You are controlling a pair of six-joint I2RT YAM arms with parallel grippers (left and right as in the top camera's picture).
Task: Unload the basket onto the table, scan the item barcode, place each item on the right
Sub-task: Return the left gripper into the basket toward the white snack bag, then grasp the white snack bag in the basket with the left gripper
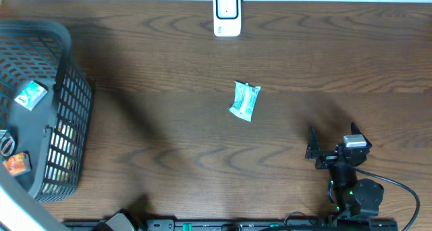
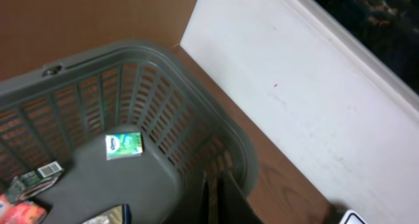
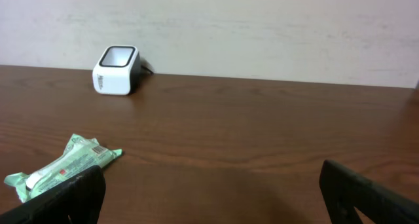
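A green-and-white packet (image 1: 244, 100) lies flat in the middle of the table; in the right wrist view the packet (image 3: 62, 168) shows a barcode on its far end. The white scanner (image 1: 227, 15) stands at the far edge, also visible as the scanner (image 3: 116, 70) against the wall. My right gripper (image 1: 333, 138) sits low at the front right, right of the packet, open with nothing between its fingers (image 3: 65, 198). My left gripper (image 2: 216, 201) is shut and empty, hovering above the near rim of the grey basket (image 2: 196, 67).
The grey basket (image 1: 64, 75) takes up the left edge of the table. In it lie a green box (image 2: 123, 146), a dark carton with a barcode (image 2: 36, 178) and an orange pack (image 2: 19, 211). A white wall runs behind the table.
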